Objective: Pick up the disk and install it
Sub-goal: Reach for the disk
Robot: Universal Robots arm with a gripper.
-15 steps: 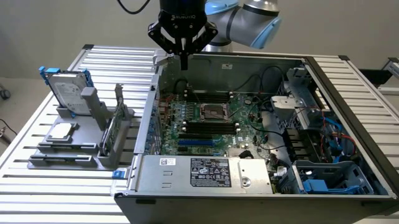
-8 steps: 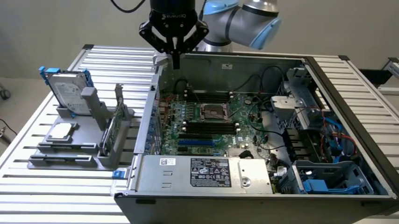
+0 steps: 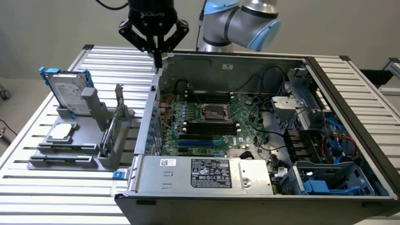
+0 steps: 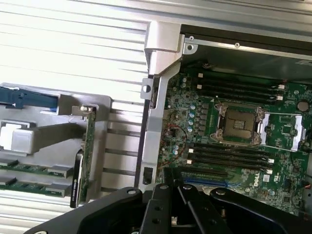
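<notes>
While the slatted counter (image 3: pixel 56 197) carries the open computer case (image 3: pixel 237 61), a grey rack (image 3: pixel 62 161) beside the case's outer wall holds the disk (image 3: pixel 65 91) upright, untouched. Clenched, empty fingers (image 3: pixel 157 52) hover above that wall's far corner. The pick looks unstarted, and it calls for them parted at the disk.

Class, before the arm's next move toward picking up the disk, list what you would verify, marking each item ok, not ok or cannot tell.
1. Disk reachable: the disk stands upright in the grey rack, nothing on it: ok.
2. Hand empty: the hand holds nothing: ok.
3. Hand open for a grasp: it is shut: not ok.
4. Hand above the disk: it hangs over the computer case wall, to the exterior view's right of the disk: not ok.
5. Case open: ok.
6. Free bay for the disk: cannot tell.
</notes>
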